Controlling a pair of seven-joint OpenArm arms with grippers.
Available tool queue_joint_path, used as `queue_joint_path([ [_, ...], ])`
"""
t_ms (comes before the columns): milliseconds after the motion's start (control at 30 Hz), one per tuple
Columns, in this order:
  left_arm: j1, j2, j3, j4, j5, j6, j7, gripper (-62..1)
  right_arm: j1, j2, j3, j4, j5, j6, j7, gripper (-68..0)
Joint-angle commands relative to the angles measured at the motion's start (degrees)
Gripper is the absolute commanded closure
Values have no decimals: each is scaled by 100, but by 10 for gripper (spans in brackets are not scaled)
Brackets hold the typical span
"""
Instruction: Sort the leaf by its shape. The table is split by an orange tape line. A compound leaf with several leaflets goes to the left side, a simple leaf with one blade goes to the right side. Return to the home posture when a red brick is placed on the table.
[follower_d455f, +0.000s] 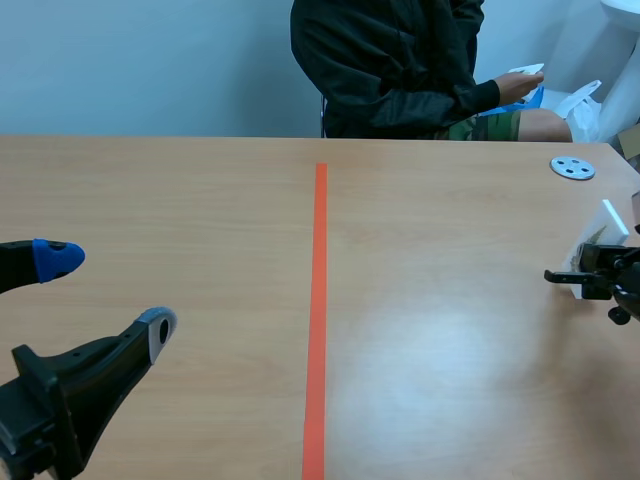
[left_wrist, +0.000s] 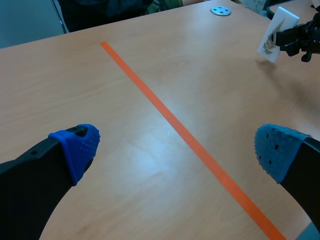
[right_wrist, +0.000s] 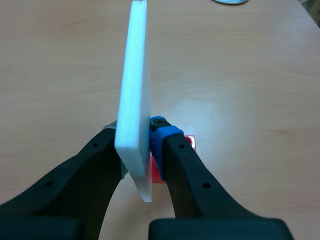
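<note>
Across the whole scene frame: wooden table (follower_d455f: 200, 200), split down the middle by an orange tape line (follower_d455f: 318, 320).
Top centre: person (follower_d455f: 400, 60) in a dark jacket, seated behind the far edge.
Lower left: left gripper (follower_d455f: 110, 295), jaws released and spread wide, blue pads bare, nothing between them.
Right edge, mid-height: right gripper (follower_d455f: 585, 272), jaws clenched on a white leaf card (follower_d455f: 610, 218). The card stands upright, right of the line. The left wrist view shows a brownish leaf print on its face (left_wrist: 274, 36), shape too small to tell.
Upper right: grey disc (follower_d455f: 572, 168) with holes, lying flat.
</note>
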Motion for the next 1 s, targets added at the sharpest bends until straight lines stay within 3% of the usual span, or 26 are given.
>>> queue_joint_path([
  [0,-31,15,17,44,-37,-13,-83,-623,125,76,-50,33,9,-2,98,-13],
  [333,-31,15,17,44,-37,-11,-83,-623,28,48,-146,33,-9,-2,59,-59],
  [700,-31,15,17,44,-37,-11,-83,-623,-15,96,-144,170,-2,46,-15,-264],
  [967,-31,15,17,44,-37,-11,-83,-623,-109,382,-28,933,17,479,-205,-459],
])
